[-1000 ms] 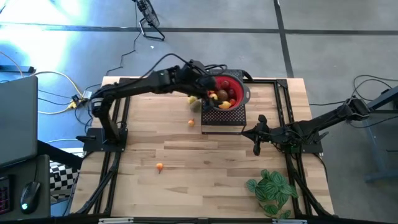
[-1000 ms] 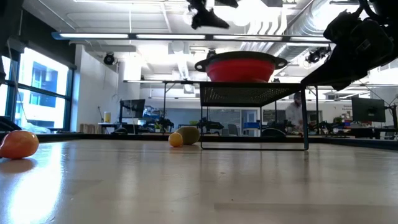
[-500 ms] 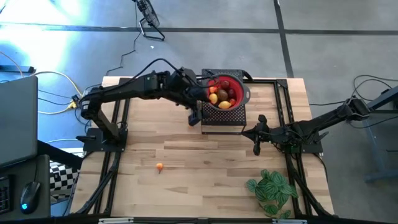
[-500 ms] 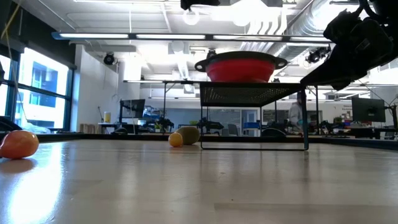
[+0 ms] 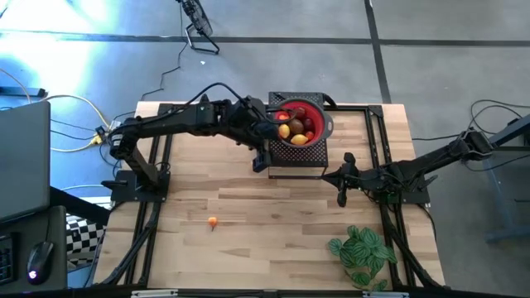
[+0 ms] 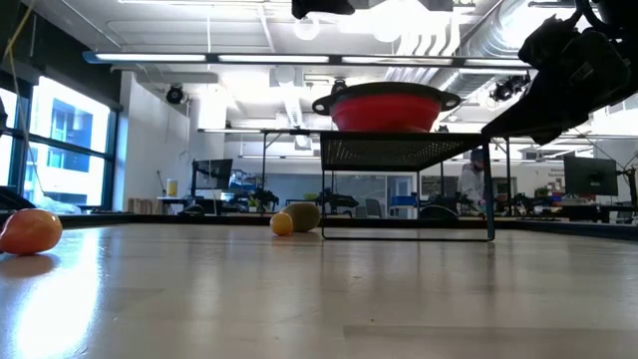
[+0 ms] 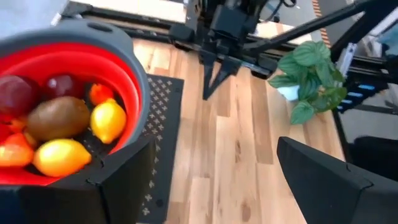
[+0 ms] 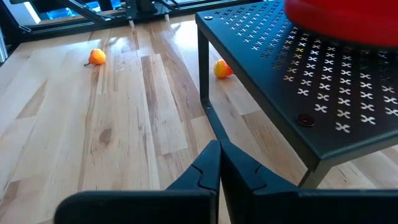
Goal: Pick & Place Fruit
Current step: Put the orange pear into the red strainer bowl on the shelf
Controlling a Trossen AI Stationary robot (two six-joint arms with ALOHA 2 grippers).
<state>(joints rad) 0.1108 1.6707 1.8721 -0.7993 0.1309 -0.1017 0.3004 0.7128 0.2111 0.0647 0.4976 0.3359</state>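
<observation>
Orange fruit (image 5: 213, 222), lower left of the high view: small, light, smooth, likely to roll; pinch across its middle. My left gripper (image 5: 260, 159) spread, empty; right gripper (image 5: 342, 199) pressed together.

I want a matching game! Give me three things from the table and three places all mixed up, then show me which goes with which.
Things:
1. round red plastic bowl
2. small orange toy fruit lying alone
3. green leafy plant

Places:
A. on bare wood, in front of the left arm's base
B. on the black perforated metal stand
C. at the table's front edge, right side

Pairs: 1-B, 2-A, 3-C
</observation>
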